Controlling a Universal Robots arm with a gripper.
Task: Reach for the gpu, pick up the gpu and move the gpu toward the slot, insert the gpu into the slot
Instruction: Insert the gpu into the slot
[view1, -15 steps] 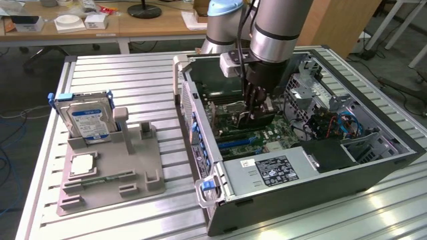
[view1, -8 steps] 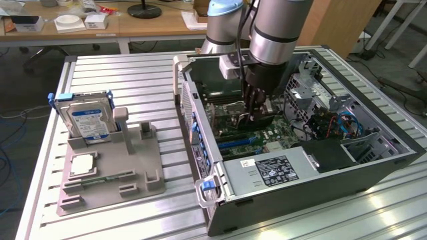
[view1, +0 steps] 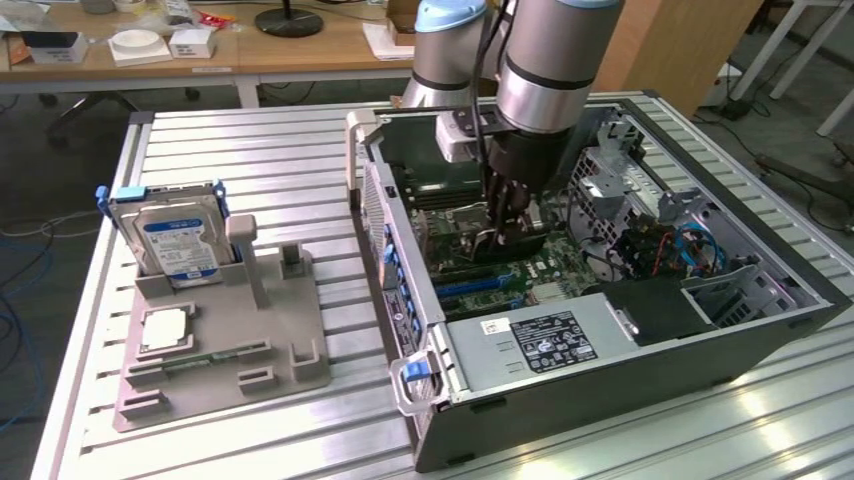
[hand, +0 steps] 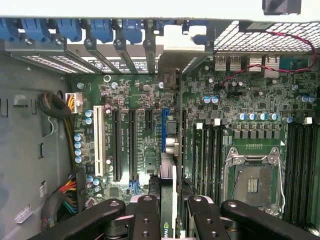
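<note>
My gripper (view1: 513, 228) reaches down into the open computer case (view1: 400, 300), over the motherboard. In the wrist view the gripper (hand: 172, 222) is shut on the gpu (hand: 170, 167), a thin dark card seen edge-on between the black fingers (hand: 146, 220). The card's pale metal bracket (hand: 175, 47) stands at the case's rear openings. The gpu runs along the blue slot (hand: 164, 122), close beside it; whether it is seated I cannot tell. In the exterior view the gpu (view1: 521, 247) shows as a dark piece under the fingers.
A silver hard drive (view1: 180, 245) stands in a grey fixture (view1: 220, 345) at the exterior view's left, with a processor chip (view1: 163, 328) lying there. Inside the case are the power supply (view1: 547, 340), the processor socket (hand: 252, 177), memory slots (hand: 207, 150) and cable bundles (hand: 65, 195).
</note>
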